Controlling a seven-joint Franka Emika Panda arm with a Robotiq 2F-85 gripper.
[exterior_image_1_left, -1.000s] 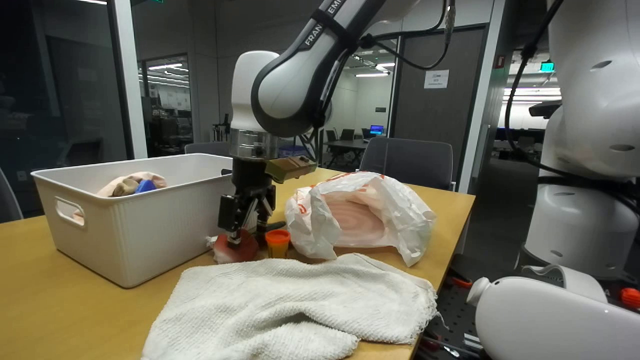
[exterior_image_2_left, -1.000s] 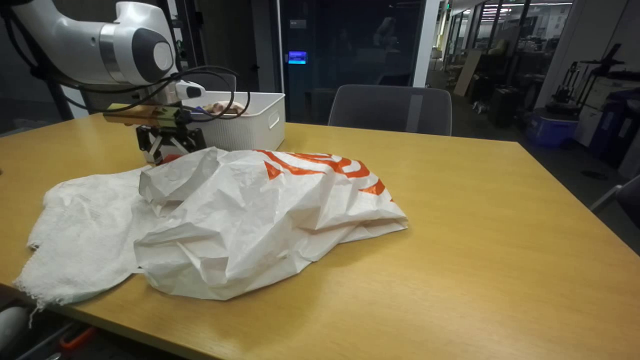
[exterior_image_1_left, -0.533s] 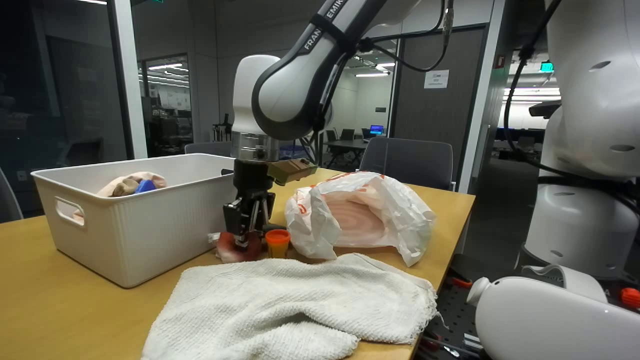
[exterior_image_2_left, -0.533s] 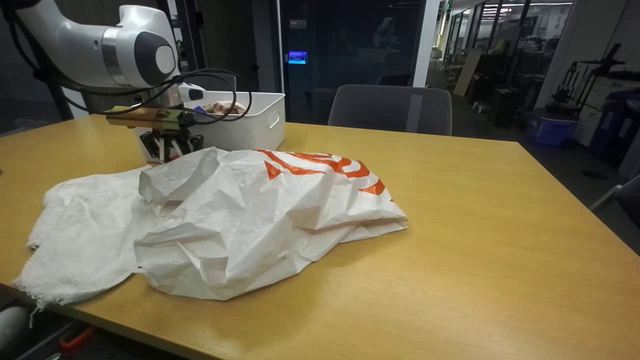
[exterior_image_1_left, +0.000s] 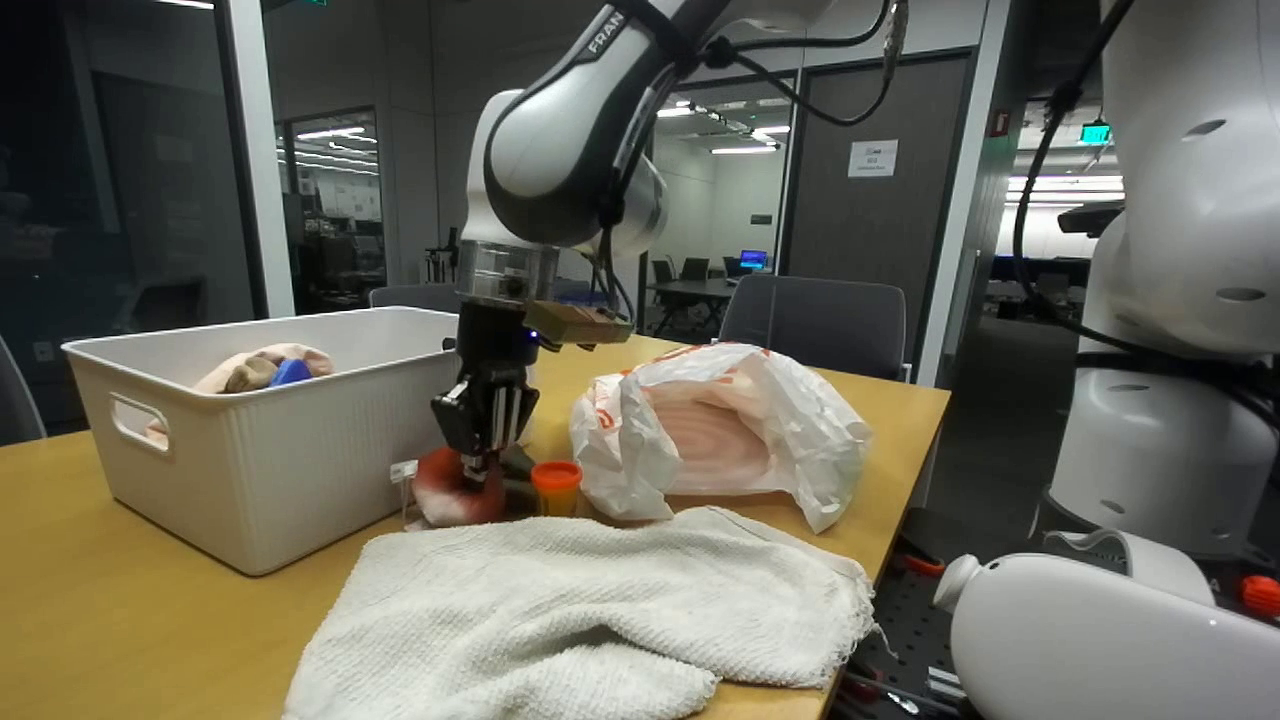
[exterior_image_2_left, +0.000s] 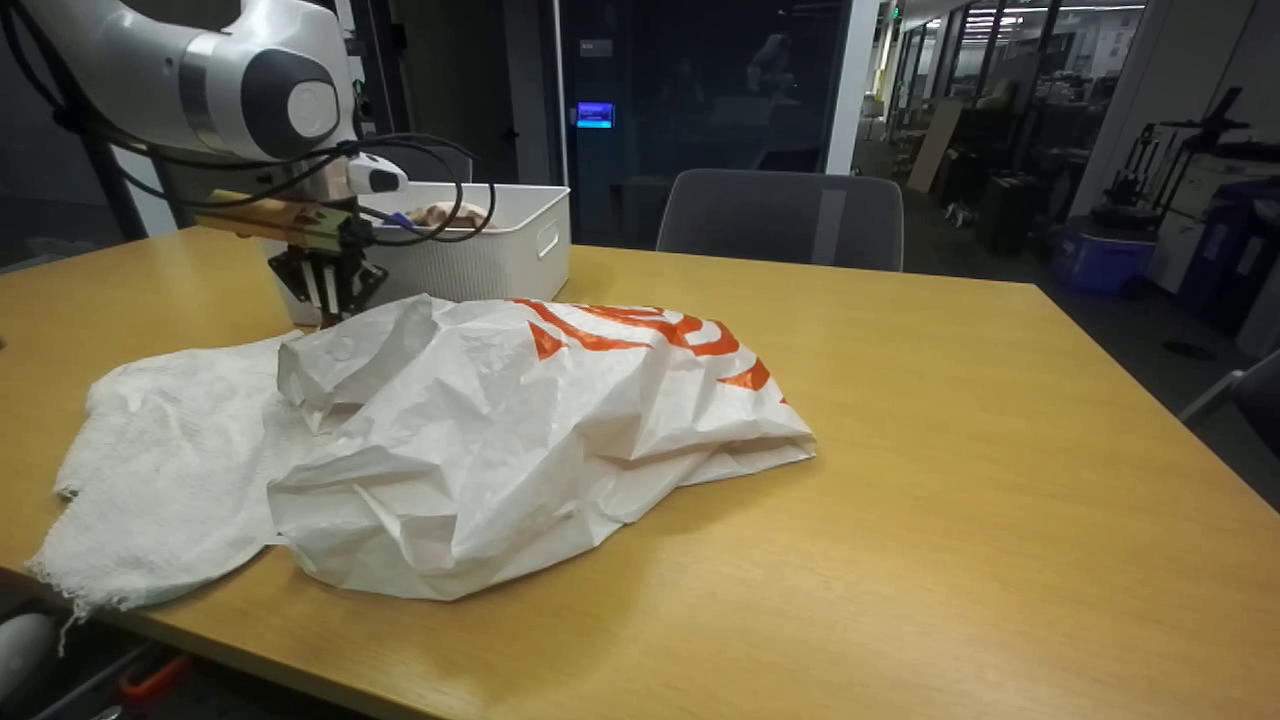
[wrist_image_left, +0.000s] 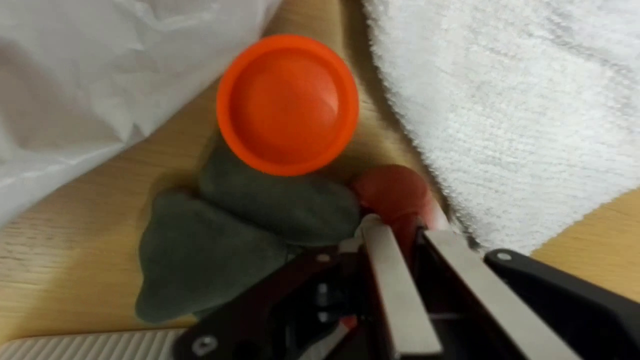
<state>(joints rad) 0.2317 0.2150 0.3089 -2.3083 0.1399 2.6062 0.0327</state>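
Your gripper (exterior_image_1_left: 475, 472), spread a second ago, now has its jaws clamped on the red toy (exterior_image_1_left: 442, 492), well inside the edge of the table (exterior_image_1_left: 120, 600): seemingly, your grasp.

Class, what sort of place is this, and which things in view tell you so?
Probably an office meeting room: there is a wide wooden table, grey chairs stand by it, and a window looks onto another lit room.
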